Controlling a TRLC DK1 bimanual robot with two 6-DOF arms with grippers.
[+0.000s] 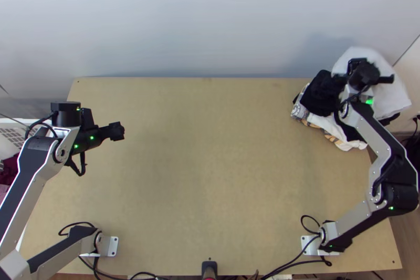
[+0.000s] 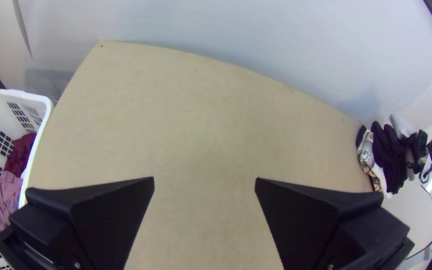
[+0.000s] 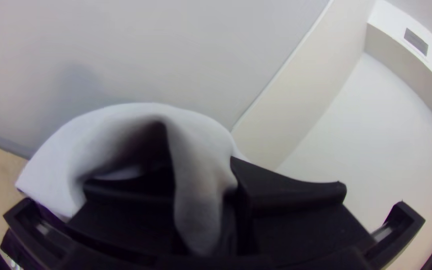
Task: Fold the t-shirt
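Over the table's left part, the left gripper [image 1: 116,131] is held in the top view. The left wrist view has this left gripper [image 2: 204,181] open, bare table between its wide fingers. At the far right corner the right gripper [image 1: 363,74] is above a heap of clothes, with a white cloth [image 1: 391,93] hanging bunched around and below it. In the right wrist view a fold of the white cloth [image 3: 196,145] is pinched in the right gripper [image 3: 206,185]; the cloth arches up and drapes over one finger. Whether it is a t-shirt, I cannot tell.
The clothes heap [image 1: 320,96], black, white and patterned, lies at the table's far right corner. A white basket [image 2: 46,102] holding dark red and pink clothes stands beyond the table's left edge. The table [image 1: 210,164] has a wall along its far edge.
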